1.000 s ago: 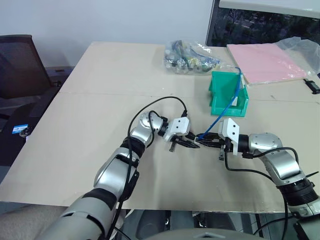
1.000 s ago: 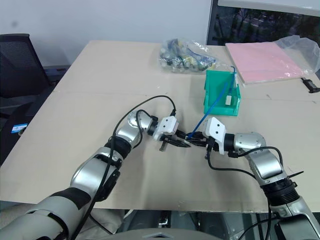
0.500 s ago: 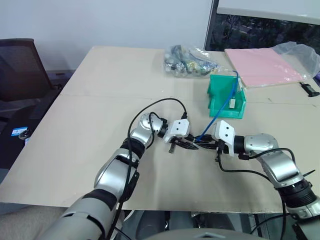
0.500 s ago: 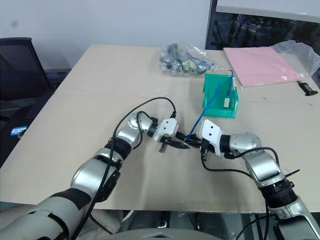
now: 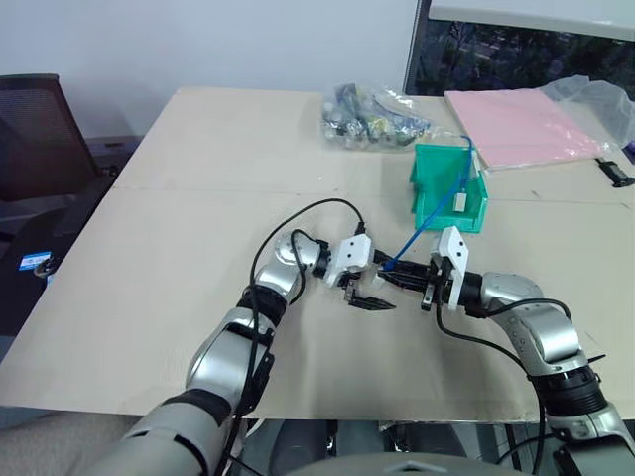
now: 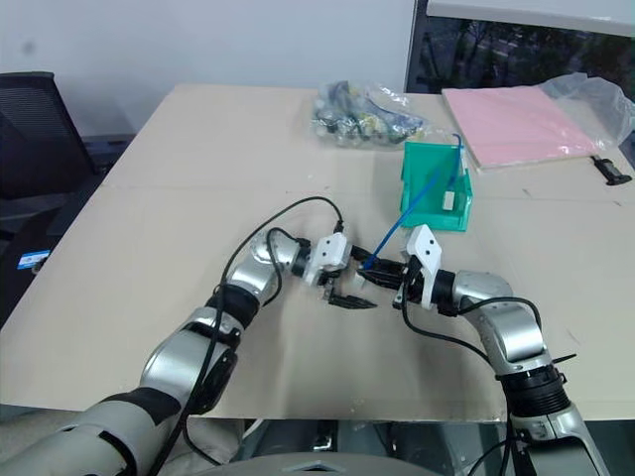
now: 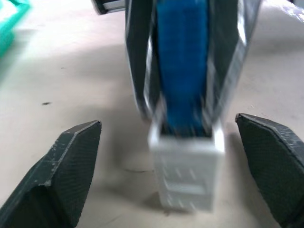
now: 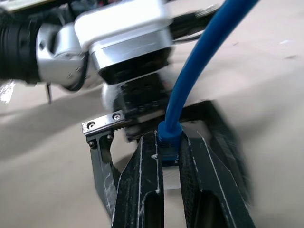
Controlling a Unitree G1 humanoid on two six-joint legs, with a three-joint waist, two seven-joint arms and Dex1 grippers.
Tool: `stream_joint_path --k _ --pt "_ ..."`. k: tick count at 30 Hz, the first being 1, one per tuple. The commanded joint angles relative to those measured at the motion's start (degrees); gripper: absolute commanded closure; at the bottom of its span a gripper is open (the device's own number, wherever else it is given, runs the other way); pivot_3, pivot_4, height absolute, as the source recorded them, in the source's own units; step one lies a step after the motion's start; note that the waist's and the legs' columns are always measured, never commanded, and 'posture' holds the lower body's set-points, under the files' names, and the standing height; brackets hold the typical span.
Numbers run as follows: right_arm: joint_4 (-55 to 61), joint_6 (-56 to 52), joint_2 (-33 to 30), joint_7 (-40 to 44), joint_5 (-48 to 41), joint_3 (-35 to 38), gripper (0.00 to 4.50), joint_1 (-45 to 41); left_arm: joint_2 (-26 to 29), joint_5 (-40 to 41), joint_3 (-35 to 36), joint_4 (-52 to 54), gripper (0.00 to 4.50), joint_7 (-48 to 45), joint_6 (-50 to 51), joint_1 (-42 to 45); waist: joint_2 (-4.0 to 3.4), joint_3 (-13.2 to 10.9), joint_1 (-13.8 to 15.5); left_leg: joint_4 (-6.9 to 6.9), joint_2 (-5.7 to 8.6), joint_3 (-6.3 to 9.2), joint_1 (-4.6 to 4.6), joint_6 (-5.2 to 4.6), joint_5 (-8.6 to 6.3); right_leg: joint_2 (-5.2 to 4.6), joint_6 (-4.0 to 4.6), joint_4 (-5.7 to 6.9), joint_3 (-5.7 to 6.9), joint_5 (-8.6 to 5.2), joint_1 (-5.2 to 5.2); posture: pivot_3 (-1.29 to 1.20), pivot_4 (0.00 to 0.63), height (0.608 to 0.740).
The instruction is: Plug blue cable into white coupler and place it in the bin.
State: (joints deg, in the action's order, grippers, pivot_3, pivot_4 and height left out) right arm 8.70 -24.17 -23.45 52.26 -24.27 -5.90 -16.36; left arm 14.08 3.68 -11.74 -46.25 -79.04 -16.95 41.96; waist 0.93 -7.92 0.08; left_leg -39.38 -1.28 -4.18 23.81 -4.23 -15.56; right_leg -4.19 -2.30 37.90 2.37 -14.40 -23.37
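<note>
Left wrist view puts the white coupler (image 7: 186, 168) at the centre, sitting on the end of the blue cable (image 7: 183, 61), whose blue boot runs straight into its socket; the pair looks mated, though how fully the plug is seated cannot be told. Half a second ago the left claw (image 5: 370, 292) was closed around this joint; now its two black fingers (image 7: 57, 178) stand wide apart on either side of the coupler, touching nothing. The right claw (image 5: 405, 277) is pressed together on the cable's boot just behind the plug, so it alone carries the assembly above the surface (image 5: 198, 169). From there the cable rises away forward and slightly right, and its other end lies inside the green bin (image 5: 437, 203).

By my reading the plugging step is finished and the handover to one arm is made. What remains is the carry: the right arm needs to travel forward and slightly right toward the bin and let go over its low front lip. A loosely seated coupler could drop off on the way.
</note>
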Motion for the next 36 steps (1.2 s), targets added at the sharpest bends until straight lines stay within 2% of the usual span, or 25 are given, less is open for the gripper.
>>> stream_joint_path --k 1,5,7,9,13,17,20,24,26,27,28,32,36 --pt "0.3 -1.3 -0.9 -1.6 -4.3 6.4 4.5 -4.1 4.6 5.7 5.6 16.7 0.13 4.8 10.9 -5.2 -0.11 -0.1 -0.6 0.02 -0.01 0.01 0.0 0.0 0.0 0.0 0.0 0.01 0.0 0.0 -0.01 0.0 0.15 0.74" --pt "-5.7 -4.2 -3.4 -4.7 -4.2 10.7 4.5 -10.4 10.5 7.3 7.2 40.2 0.13 12.0 28.1 -13.7 -0.29 -0.3 -0.8 0.1 -0.03 0.02 0.0 0.04 0.01 -0.02 -0.01 0.0 -0.03 0.0 -0.03 0.0 0.15 0.74" --pt "-12.1 -4.6 -6.2 -4.4 -2.7 11.7 4.5 -15.6 11.0 9.9 9.2 52.1 0.13 18.5 40.0 -15.5 -0.37 -0.5 -0.6 0.12 0.01 0.02 0.01 0.05 0.02 -0.08 -0.01 -0.04 0.03 0.0 -0.02 0.0 0.15 0.74" --pt "-19.4 -5.9 -8.9 -2.4 -1.5 10.7 4.5 -21.5 9.1 13.6 11.5 61.5 0.13 25.9 51.1 -15.0 -0.38 -0.6 -0.2 0.11 0.1 0.01 0.05 0.04 0.02 -0.16 -0.01 -0.05 0.04 0.0 -0.02 0.0 0.15 0.74" --pt "-34.6 -2.9 -9.9 0.2 3.7 7.0 4.5 -32.2 6.5 16.5 11.6 69.9 0.13 34.5 62.6 -12.7 -0.33 -0.7 -0.5 0.08 0.15 -0.05 0.03 0.06 0.03 -0.08 -0.03 -0.06 -0.03 0.01 0.01 0.0 0.15 0.74" --pt "-49.6 -0.8 -8.5 -0.1 8.8 4.9 4.5 -41.7 5.2 17.8 11.1 71.5 0.13 39.5 67.3 -10.8 -0.33 -0.7 -0.9 0.16 0.07 -0.09 -0.03 0.35 0.21 0.18 -0.03 -0.03 -0.08 0.0 0.0 0.0 0.15 0.74" --pt "-57.0 5.1 -7.6 -1.5 12.8 3.8 3.27 -45.3 5.1 18.4 10.7 71.8 0.0 41.1 67.9 -10.5 -0.33 -0.7 -0.9 0.25 0.01 -0.08 -0.02 0.44 0.26 0.19 -0.03 -0.05 -0.08 0.0 -0.03 0.0 0.15 0.74" --pt "-63.9 13.6 -6.9 -11.5 14.7 7.8 1.2 -48.6 5.1 19.3 10.7 71.6 0.0 42.2 67.2 -10.5 -0.36 -0.8 -0.8 0.29 0.02 -0.12 0.03 0.49 0.29 0.16 -0.04 -0.13 -0.09 -0.01 -0.05 0.0 0.15 0.74" --pt "-64.8 15.9 -7.2 -15.6 13.7 10.9 0.26 -48.3 5.4 19.7 10.8 72.0 0.0 42.4 66.2 -10.9 -0.36 -0.8 -0.6 0.28 0.05 -0.15 0.05 0.5 0.29 0.14 -0.04 -0.16 -0.1 -0.01 -0.05 0.0 0.15 0.74" --pt "-64.4 16.7 -7.5 -17.7 12.9 12.8 0.02 -47.5 5.8 19.7 10.9 72.6 0.0 42.3 65.5 -11.2 -0.36 -0.8 -0.6 0.28 0.06 -0.15 0.06 0.5 0.29 0.13 -0.04 -0.18 -0.09 -0.01 -0.05 0.0 0.15 0.74" --pt "-62.7 16.8 -8.0 -18.7 12.1 14.4 0.02 -45.9 6.1 19.8 11.1 73.3 0.0 42.2 64.5 -11.7 -0.36 -0.8 -0.6 0.28 0.06 -0.16 0.06 0.5 0.29 0.12 -0.04 -0.2 -0.1 -0.01 -0.04 0.0 0.15 0.74" --pt "-44.1 13.0 -10.0 -16.2 8.1 18.5 0.02 -31.9 7.3 19.9 12.5 75.3 0.0 42.2 61.0 -14.2 -0.35 -0.8 0.0 0.3 0.04 -0.07 0.07 0.52 0.29 0.05 -0.06 -0.33 -0.08 -0.02 0.04 0.0 0.15 0.74" --pt "-16.4 7.9 -10.5 -11.1 -0.2 21.8 0.02 -11.4 11.3 17.4 13.0 74.7 0.0 40.0 53.2 -20.5 -0.41 -0.8 0.1 0.48 -0.02 -0.09 0.01 0.6 0.34 0.08 -0.07 -0.33 -0.11 -0.02 0.0 0.0 0.15 0.74"
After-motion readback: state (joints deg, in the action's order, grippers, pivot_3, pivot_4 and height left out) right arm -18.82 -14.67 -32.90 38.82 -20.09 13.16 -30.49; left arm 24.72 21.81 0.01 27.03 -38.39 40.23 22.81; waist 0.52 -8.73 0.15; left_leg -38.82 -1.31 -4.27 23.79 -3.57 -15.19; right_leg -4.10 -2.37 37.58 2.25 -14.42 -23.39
